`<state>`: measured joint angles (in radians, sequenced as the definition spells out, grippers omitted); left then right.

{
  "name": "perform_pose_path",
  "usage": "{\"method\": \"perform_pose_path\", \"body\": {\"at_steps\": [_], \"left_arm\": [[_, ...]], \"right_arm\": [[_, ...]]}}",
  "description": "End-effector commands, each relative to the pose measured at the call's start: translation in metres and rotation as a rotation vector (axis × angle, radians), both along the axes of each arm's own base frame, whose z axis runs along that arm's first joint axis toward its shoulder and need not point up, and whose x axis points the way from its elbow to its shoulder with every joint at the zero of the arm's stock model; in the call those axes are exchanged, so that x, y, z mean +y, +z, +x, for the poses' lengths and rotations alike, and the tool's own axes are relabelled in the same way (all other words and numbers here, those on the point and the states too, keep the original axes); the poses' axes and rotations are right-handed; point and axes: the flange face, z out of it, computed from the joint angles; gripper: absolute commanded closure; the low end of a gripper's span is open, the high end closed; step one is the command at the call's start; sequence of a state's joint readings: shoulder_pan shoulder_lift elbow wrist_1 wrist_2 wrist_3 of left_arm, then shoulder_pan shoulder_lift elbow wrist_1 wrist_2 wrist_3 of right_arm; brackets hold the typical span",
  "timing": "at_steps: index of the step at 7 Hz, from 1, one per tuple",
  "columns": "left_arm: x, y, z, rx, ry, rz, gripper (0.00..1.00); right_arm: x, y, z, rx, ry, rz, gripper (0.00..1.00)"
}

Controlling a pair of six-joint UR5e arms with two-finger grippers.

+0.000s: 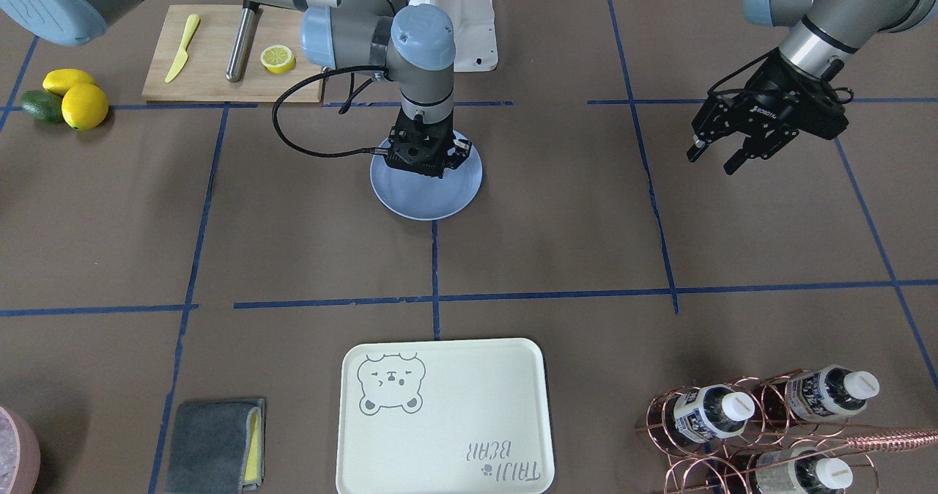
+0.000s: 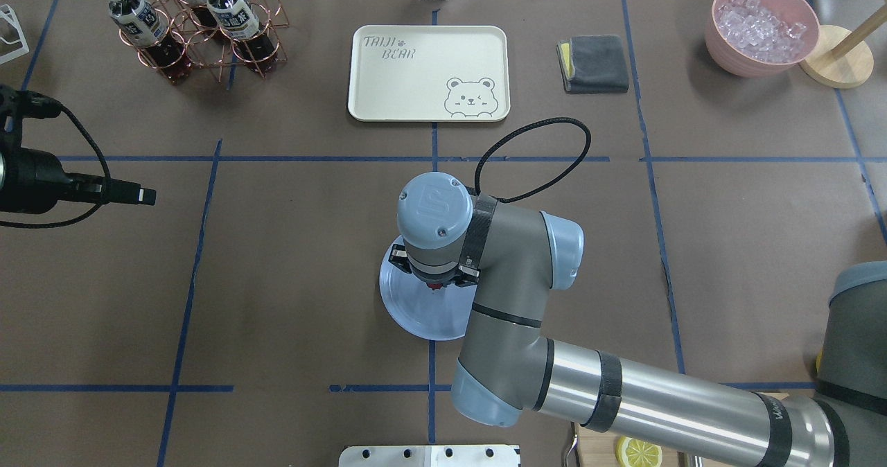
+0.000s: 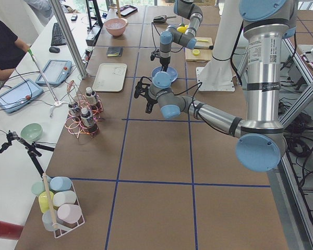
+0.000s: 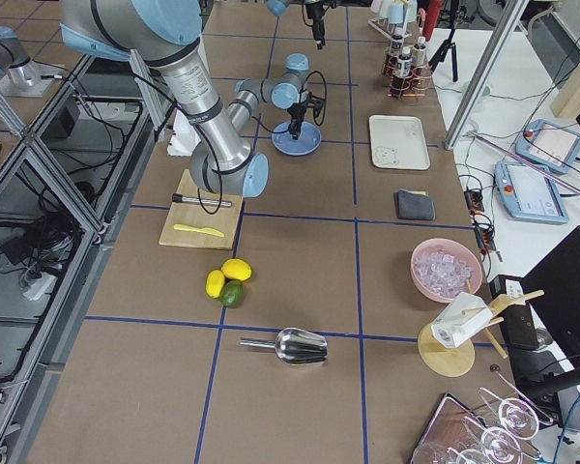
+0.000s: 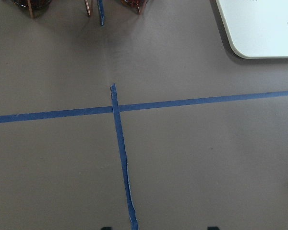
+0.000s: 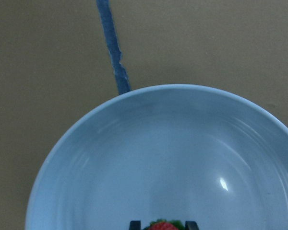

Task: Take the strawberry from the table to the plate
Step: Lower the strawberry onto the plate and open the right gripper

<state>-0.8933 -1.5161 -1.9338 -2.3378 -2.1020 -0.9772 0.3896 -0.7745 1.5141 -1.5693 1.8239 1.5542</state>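
The cream tray (image 2: 416, 82) carries the printed words "TAIJI BEAR" with a small paw mark, at the corner opposite a drawn bear's face; in the front-facing view the words read upside down. The body of the left gripper (image 1: 712, 161) bears the white brand name "ROBOTIQ". The bottles (image 2: 138, 22) have printed labels, too small to read.

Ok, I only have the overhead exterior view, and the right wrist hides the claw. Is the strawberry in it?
Observer: Yes. The right wrist camera shows the strawberry between the fingertips of the right claw, above the plate.
Operator: Near the rim?
Observer: No. That camera shows it well inside the rim, over the plate's bowl.
Operator: And the left claw?
Observer: The front camera shows the left claw open and empty, above the table, away from the plate.
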Motion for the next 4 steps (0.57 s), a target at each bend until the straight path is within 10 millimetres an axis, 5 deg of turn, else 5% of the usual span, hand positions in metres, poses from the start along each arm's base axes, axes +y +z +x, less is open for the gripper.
{"method": "perform_pose_path", "body": {"at_steps": [1,3,4], "left_arm": [[0.0000,0.0008,0.0013,0.000,0.002,-0.003,0.27],[-0.0003,0.0015,0.0014,-0.002,0.001,-0.004,0.27],[-0.0004,0.0023,0.0017,-0.002,0.002,-0.005,0.27]], "right_arm": [[0.0001,0.0066,0.0003,0.007,-0.001,-0.002,1.00],[-0.0008,0.0067,0.0009,0.007,-0.002,0.000,1.00],[-0.0018,0.0067,0.0015,0.007,0.000,0.000,0.91]]}}
